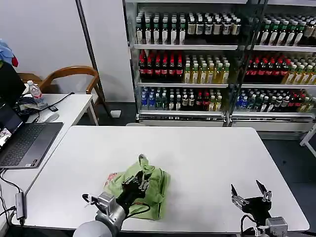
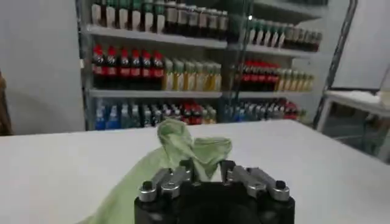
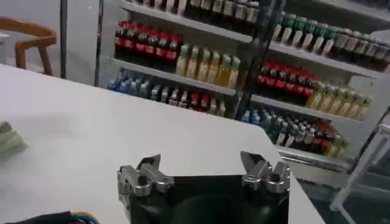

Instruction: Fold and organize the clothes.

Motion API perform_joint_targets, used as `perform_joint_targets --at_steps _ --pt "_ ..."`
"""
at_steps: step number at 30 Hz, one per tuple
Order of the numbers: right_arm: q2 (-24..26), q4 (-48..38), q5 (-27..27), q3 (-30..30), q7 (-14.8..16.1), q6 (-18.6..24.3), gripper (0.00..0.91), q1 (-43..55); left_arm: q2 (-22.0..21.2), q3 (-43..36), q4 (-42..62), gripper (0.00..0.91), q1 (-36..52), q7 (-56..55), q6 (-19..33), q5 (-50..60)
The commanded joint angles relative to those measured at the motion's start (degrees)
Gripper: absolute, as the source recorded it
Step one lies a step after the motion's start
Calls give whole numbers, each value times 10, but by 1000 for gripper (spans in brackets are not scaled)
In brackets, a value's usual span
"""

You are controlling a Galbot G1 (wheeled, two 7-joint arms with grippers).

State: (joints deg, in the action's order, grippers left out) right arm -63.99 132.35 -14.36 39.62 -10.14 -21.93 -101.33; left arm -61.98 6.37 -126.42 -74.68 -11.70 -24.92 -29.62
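A crumpled heap of soft light green cotton clothes (image 1: 148, 190) lies on the near left part of the white rectangular worktop (image 1: 207, 158), with a small patch of red-and-white checkered print (image 1: 111, 178) showing at its left edge. How many garments make up the heap, and whether collar or buttons are there, cannot be made out, since the folds hide each other. The left tool (image 1: 139, 181) sits on top of the heap, its dark fingers pinched on a raised ridge of the green fabric; in the left wrist view the cloth (image 2: 189, 149) stands up in a twisted peak between the closed-in fingers (image 2: 177, 178), and the near part of the heap is hidden behind the tool's black body. The right tool (image 1: 250, 195) hovers over the bare near right corner of the worktop, well apart from the clothes, its two fingers (image 3: 149, 173) spread open and holding nothing; its arm is cut off by the lower edge
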Motion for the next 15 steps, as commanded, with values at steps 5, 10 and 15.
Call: perform_joint_targets --at_steps 5,10,15 --pt "6 -9 -2 -5 2 1 907 17 -17 -3 -44 907 -8 47 72 -5" --pt "9 -21 -2 -23 3 1 907 47 7 60 -77 907 -57 55 88 6" --pt "10 -27 -5 -38 5 3 907 69 42 184 -36 907 -110 42 94 28"
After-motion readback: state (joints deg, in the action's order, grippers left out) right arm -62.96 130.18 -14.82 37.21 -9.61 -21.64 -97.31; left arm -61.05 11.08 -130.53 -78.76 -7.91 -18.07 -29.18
